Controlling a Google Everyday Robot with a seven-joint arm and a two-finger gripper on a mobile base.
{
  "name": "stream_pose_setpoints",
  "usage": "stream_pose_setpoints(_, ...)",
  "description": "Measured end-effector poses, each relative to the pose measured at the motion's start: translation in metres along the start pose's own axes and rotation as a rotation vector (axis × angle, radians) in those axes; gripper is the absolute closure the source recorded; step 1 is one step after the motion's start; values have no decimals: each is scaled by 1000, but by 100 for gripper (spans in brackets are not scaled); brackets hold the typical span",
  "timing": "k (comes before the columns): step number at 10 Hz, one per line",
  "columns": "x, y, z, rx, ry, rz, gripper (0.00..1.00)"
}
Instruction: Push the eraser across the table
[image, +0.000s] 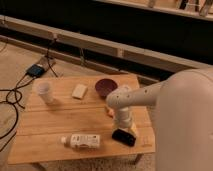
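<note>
I see gripper lower right of frame, right at eraser near table front edge (open or closed: can't tell).

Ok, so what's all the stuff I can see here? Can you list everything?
table: one, light wood, middle of the picture.
cup: one, whitish, back left of the table.
beige block: one, pale beige, right of the cup.
bowl: one, dark red, back of the table, right of the block.
bottle: one, whitish, lying on its side near the front edge.
eraser: one, black, front right of the table.
cables: several, black, on the floor at the left.
small box: one, dark blue, on the floor behind the table.
robot arm: one, white, reaching in from the right.
hand: one, pale, down low just above the eraser.
</note>
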Motion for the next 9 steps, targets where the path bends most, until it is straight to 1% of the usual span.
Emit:
stream_pose_setpoints(3, 7, -9, 1, 5, 10, 6, 20)
stream_pose_setpoints(4, 9, -12, 1, -1, 11, 7, 20)
stream_pose_setpoints(5, 11, -10, 0, -14, 10, 0, 20)
stream_pose_setpoints(7, 21, 5, -3, -46, 9, -48, 20)
stream_pose_setpoints(9, 34, 14, 0, -55, 23, -77, 20)
